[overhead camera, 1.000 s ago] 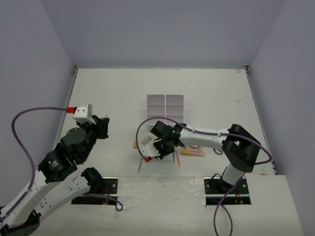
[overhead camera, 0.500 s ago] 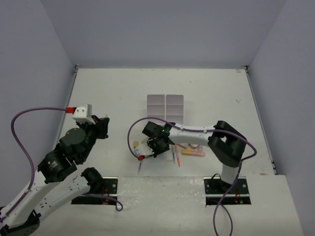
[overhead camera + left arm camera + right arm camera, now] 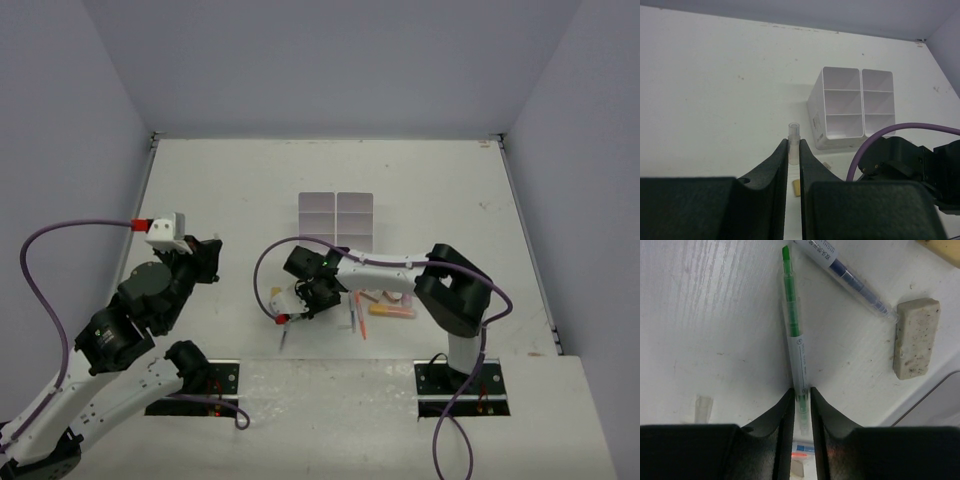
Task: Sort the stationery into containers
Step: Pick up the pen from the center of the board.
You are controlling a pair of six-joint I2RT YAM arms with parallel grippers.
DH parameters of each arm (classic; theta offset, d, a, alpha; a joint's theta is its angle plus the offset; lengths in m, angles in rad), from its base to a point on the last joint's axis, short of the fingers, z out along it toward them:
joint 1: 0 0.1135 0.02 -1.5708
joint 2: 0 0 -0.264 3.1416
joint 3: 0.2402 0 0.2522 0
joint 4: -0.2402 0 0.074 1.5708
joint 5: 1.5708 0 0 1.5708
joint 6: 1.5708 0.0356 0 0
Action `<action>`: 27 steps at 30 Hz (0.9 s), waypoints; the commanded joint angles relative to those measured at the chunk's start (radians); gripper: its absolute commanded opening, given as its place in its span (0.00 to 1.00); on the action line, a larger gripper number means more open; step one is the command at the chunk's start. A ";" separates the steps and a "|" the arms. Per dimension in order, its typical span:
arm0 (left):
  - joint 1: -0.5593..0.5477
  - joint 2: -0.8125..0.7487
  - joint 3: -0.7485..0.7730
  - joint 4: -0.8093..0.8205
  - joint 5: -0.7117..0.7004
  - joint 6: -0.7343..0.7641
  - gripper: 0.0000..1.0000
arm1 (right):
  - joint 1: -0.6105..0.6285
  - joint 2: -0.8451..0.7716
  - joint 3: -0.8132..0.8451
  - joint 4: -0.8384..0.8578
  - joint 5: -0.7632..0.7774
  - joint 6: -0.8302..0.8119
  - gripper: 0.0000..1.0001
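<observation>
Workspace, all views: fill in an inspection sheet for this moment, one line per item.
Surface: white table, faint marks.
Job's things: white organizer, six compartments, nothing seen in them; green pen, blue pen and speckled eraser lying loose; orange marker beside the right arm.
Clutter: small clear scrap.
Grippers: left gripper shut on short clear tube; right gripper low, jaws narrowly flanking the green pen's end, cannot tell if it grips.
Cables: purple cable loops off the left arm; another purple loop off the right.
Surroundings: plain grey walls on three sides.
</observation>
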 commanded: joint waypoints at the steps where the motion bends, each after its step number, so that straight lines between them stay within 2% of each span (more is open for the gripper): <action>1: 0.010 -0.008 -0.018 0.044 0.003 0.021 0.00 | 0.014 0.081 -0.064 0.001 -0.032 0.012 0.20; 7: 0.008 -0.008 -0.018 0.044 0.003 0.021 0.00 | 0.019 0.109 -0.051 -0.003 -0.044 0.019 0.19; 8: 0.010 -0.008 -0.018 0.043 0.001 0.021 0.00 | 0.018 0.114 -0.047 -0.007 -0.043 0.023 0.07; 9: 0.010 -0.008 -0.018 0.043 0.001 0.021 0.00 | 0.019 0.114 -0.044 -0.008 -0.041 0.025 0.00; 17: 0.010 -0.004 -0.018 0.043 -0.002 0.017 0.00 | 0.011 0.034 -0.009 -0.011 -0.006 0.054 0.00; 27: 0.010 0.006 -0.016 0.046 -0.009 0.006 0.00 | -0.024 -0.167 -0.008 -0.026 -0.038 0.060 0.00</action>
